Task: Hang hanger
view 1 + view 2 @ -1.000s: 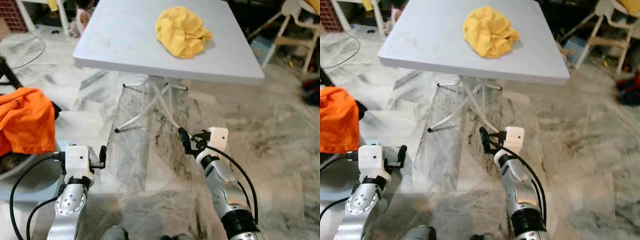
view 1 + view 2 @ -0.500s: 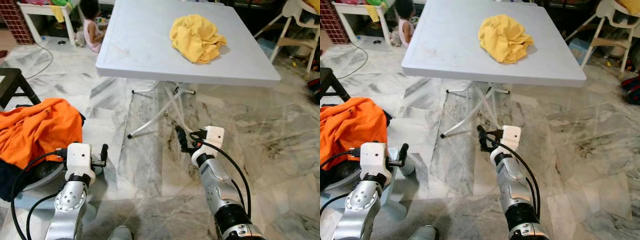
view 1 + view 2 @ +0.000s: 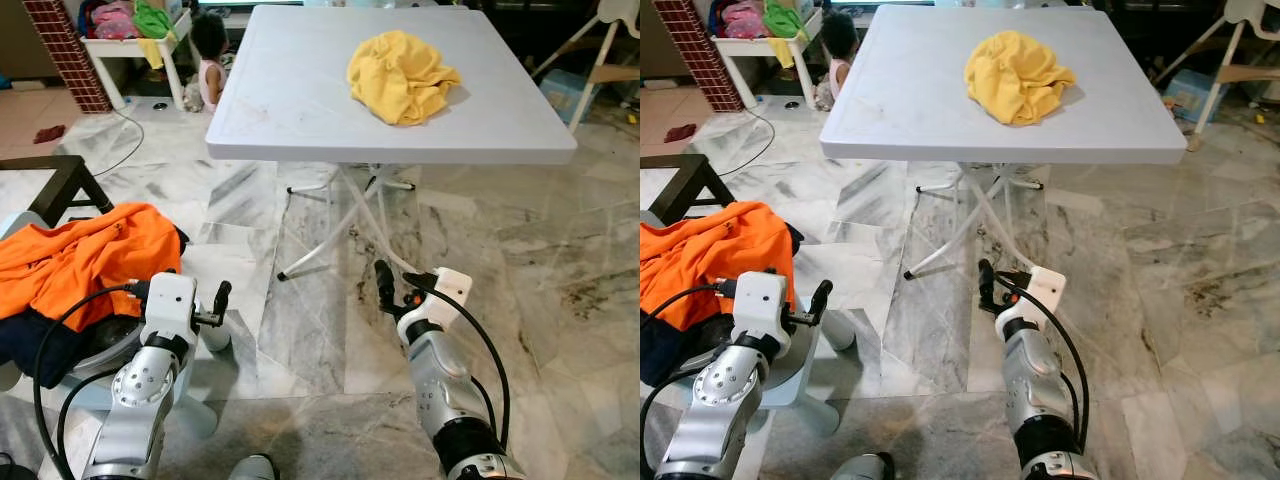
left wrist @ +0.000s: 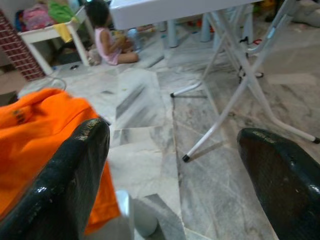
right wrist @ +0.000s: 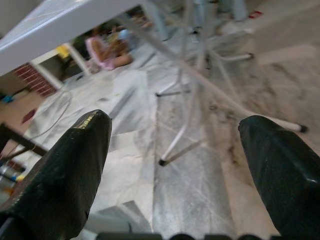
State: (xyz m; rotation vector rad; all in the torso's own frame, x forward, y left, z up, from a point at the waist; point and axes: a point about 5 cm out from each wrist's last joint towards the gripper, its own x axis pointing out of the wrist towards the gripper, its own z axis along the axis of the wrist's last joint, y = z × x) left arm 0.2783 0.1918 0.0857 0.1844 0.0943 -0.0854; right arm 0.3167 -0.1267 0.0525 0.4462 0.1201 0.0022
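Note:
A crumpled yellow garment (image 3: 402, 75) lies on the white folding table (image 3: 300, 110) ahead of me. An orange garment (image 3: 90, 255) is draped over a low grey stand at my left, with dark cloth under it. My left gripper (image 3: 222, 297) is held low beside the orange garment, open, with nothing between its fingers (image 4: 75, 175). My right gripper (image 3: 383, 278) hovers over the marble floor in front of the table's legs (image 3: 340, 225). It is open too, and its fingers (image 5: 75, 165) hold nothing.
A person (image 3: 210, 62) sits on the floor beyond the table's left corner, near a low white bench (image 3: 120, 40) piled with clothes. A dark low table (image 3: 60, 180) stands at the left and a brick pillar (image 3: 65, 45) behind it. A white chair (image 3: 605, 60) stands far right.
The whole picture has shifted, so the camera has moved: the table sits farther off and more of the room at the left shows. Both arms have moved a little.

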